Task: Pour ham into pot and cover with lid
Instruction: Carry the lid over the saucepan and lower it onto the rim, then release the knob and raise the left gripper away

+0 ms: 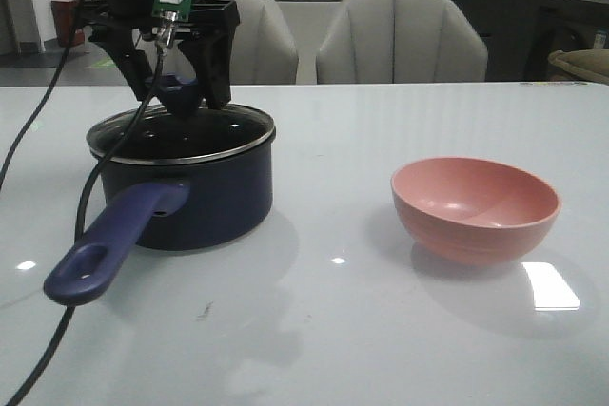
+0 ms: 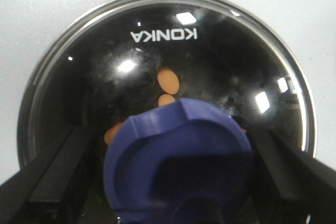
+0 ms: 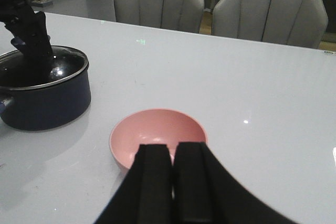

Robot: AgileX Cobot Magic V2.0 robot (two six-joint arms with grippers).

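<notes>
The dark navy pot (image 1: 205, 202) stands at the left of the table, its purple-blue handle (image 1: 114, 240) pointing toward me. The glass lid (image 1: 181, 137) rests on its rim. My left gripper (image 1: 180, 97) hangs over it, closed on the lid's blue knob (image 2: 176, 156), with a finger against each side. Through the glass (image 2: 210, 61) several orange-pink ham chunks (image 2: 168, 81) lie inside the pot. My right gripper (image 3: 172, 153) is shut on nothing, just near the pink bowl (image 3: 157, 132); the front view does not show it.
The pink bowl (image 1: 474, 208) stands empty at the right of the white table (image 1: 324, 330). Two grey chairs (image 1: 400, 40) stand behind the far edge. A black cable (image 1: 57, 330) runs down past the pot handle at the left.
</notes>
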